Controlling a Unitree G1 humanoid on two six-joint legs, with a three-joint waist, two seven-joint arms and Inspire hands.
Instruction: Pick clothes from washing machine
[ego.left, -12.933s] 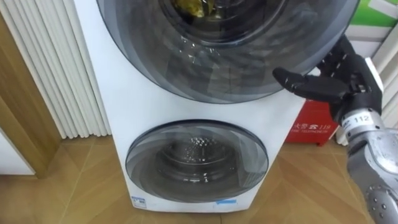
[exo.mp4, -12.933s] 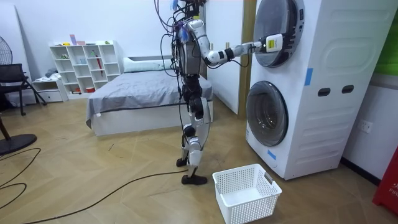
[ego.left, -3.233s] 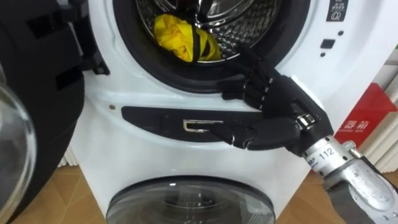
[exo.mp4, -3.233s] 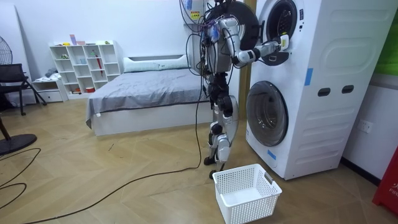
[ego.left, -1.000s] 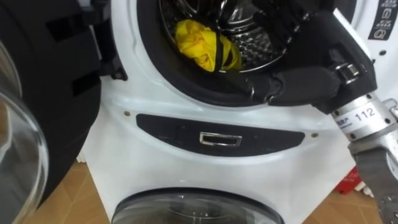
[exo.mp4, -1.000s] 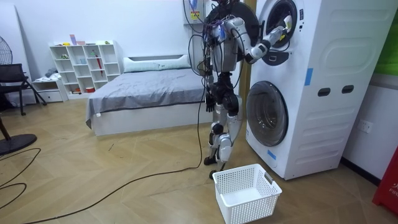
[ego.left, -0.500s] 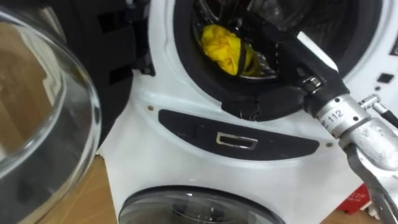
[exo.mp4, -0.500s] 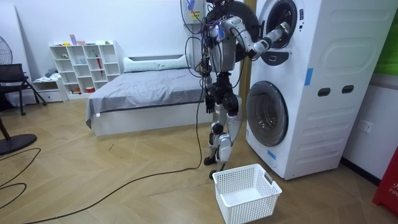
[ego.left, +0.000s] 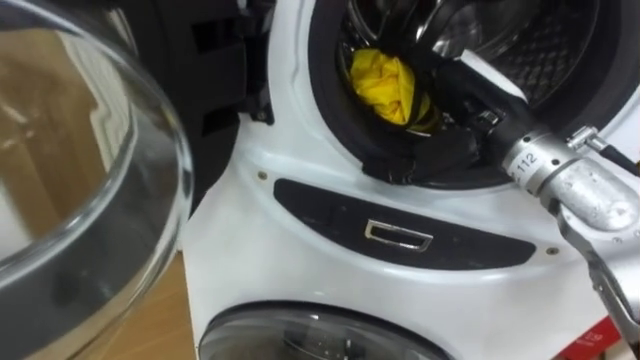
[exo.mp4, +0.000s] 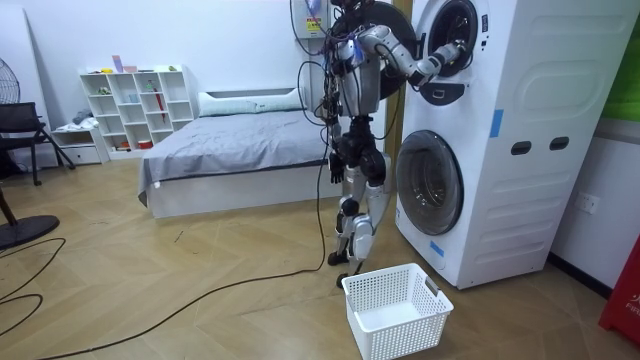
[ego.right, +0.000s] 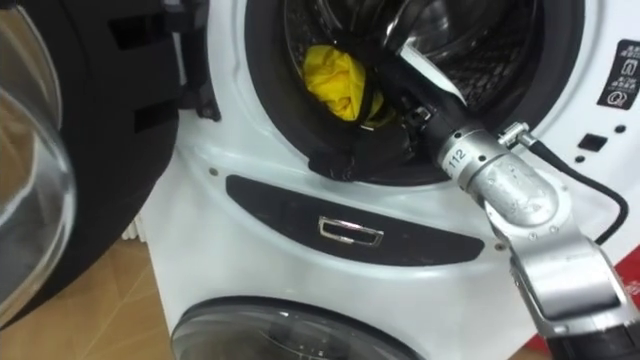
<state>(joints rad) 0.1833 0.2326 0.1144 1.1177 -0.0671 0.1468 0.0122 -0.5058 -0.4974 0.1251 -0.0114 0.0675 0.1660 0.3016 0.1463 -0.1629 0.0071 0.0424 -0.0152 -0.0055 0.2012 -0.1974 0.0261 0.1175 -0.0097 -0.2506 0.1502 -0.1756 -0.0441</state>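
Observation:
A yellow cloth (ego.left: 385, 85) lies bunched at the front of the upper washing machine's drum (ego.left: 560, 50), seen also in the right eye view (ego.right: 335, 75). My right hand (ego.left: 450, 150) reaches through the round opening, right beside the cloth on its right. Its thumb rests on the dark door seal (ego.left: 345, 130) at the lower rim, while its fingers are lost in the dark of the drum. In the room view I stand close before the stacked machines (exo.mp4: 520, 130), right arm raised into the upper drum. My left hand (exo.mp4: 335, 172) hangs by my side.
The upper machine's glass door (ego.left: 90, 200) is swung wide to my left, close to my head. The lower machine's door (ego.left: 320, 340) is closed. A white laundry basket (exo.mp4: 395, 310) sits on the floor by my feet. A bed (exo.mp4: 230, 150) stands behind me.
My right hand has gone further into the drum, up to the yellow cloth. The view has swung left, bringing the glass door closer.

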